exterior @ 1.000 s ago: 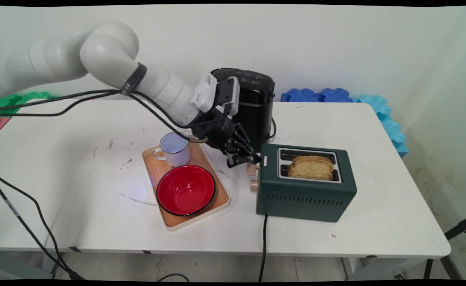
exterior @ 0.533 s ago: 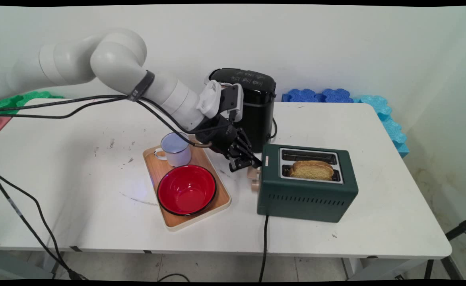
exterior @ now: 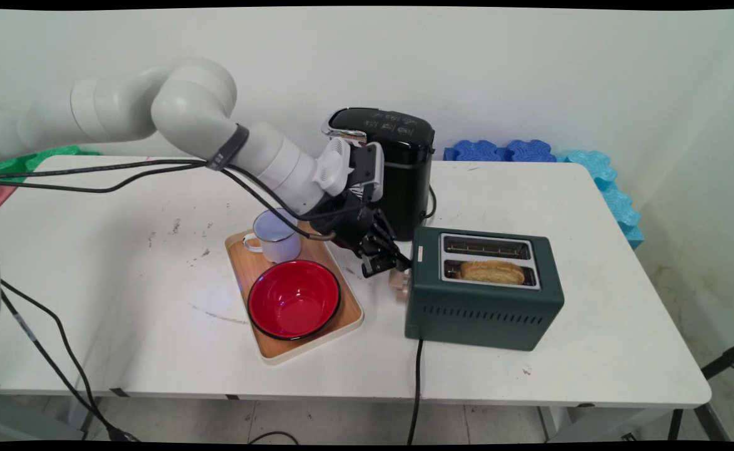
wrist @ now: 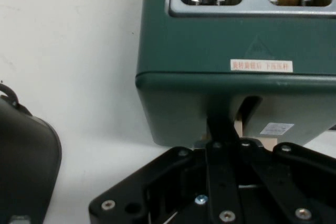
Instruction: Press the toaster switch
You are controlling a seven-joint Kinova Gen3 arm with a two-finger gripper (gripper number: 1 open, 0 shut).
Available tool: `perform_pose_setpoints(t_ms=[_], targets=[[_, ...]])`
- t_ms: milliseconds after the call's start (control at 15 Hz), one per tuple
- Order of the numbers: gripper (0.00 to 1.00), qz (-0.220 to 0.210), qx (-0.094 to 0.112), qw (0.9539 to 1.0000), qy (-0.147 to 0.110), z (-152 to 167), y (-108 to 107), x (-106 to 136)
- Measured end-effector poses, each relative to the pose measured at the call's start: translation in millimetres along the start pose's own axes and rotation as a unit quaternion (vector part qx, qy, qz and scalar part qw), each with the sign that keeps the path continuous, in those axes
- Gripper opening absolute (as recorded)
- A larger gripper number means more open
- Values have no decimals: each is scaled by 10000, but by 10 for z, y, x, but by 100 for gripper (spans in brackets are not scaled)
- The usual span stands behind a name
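The toaster lever (exterior: 398, 277) is a small pale knob on the left end of the green toaster (exterior: 483, 307). The toaster stands on the white tabletop (exterior: 123, 282), right of the middle. The pincer (exterior: 387, 266) is at this lever. In the hand view its two fingers look closed together into one black bar, and the tip of the pincer (wrist: 220, 129) lies against the lever (wrist: 240, 127), not around it. I cannot tell if it presses from the top or only touches the side.

One slice of bread (exterior: 491, 272) sits low in the near slot; the far slot looks empty.

I judge the lever to be stiff and probably sprung. The knob looks smooth, so a fingertip may slip off. The best place of contact is the flat top of the knob, close to the toaster wall. The toaster itself seems rather light, so it may slide or tip if the push is not straight.

From the toaster, a wooden tray (exterior: 348, 316) lies at 9 o'clock, just beside the pincer. It carries a red bowl (exterior: 293, 299) and, behind it, a white mug (exterior: 276, 235). A black coffee machine (exterior: 404, 181) stands at 11 o'clock, near the arm's wrist. Blue foam mats (exterior: 505, 150) lie at 12 o'clock by the wall. The black cord (exterior: 416, 388) of the toaster hangs at 6 o'clock over the tabletop's edge.
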Motion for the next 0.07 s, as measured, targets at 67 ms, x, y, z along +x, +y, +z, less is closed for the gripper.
perform_pose_setpoints(t_ms=[67], targets=[[0, -11, 5, 10000, 1, 16, -2, -8]])
